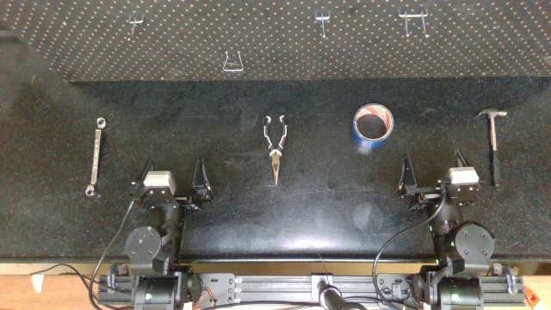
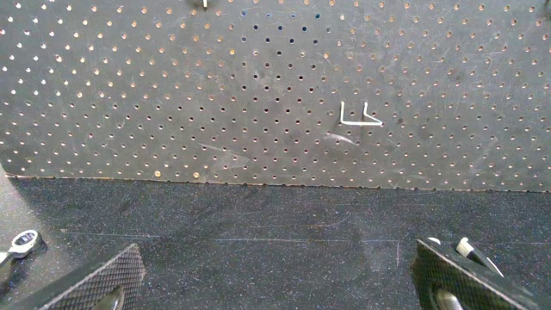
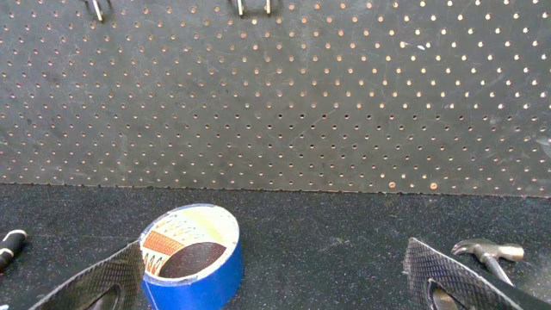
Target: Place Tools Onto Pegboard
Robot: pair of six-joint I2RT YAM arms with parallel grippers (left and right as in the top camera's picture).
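Your left end effector (image 1: 173, 179) sat wide open and empty at the near side of the bench (image 1: 258, 215). The wrench (image 1: 95, 155) lay just to its left, long axis running toward the pegboard (image 1: 258, 34). Your right end effector (image 1: 433, 176) was equally spread, holding nothing. The tape roll (image 3: 207, 284) lay ahead and to the left of it, the hammer (image 1: 493, 146) off to its right, and the pliers (image 1: 275, 148) midway between both arms.
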